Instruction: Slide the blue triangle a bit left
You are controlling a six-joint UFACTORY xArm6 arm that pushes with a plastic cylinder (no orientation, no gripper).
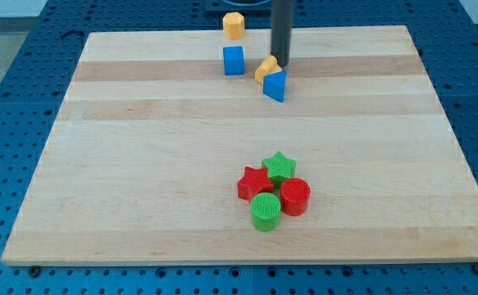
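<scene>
The blue triangle [275, 85] lies near the view's top centre on the wooden board [140, 164]. A yellow block [266, 69] touches its upper left side. My tip [282, 64] stands just above the blue triangle and right beside the yellow block, on its right. A blue cube [234, 61] sits to the left of them. A yellow hexagon block [234, 25] sits at the board's top edge.
A cluster lies low in the centre: a green star [279, 166], a red star [253, 182], a red cylinder [295, 197] and a green cylinder [265, 211]. A blue perforated table surrounds the board.
</scene>
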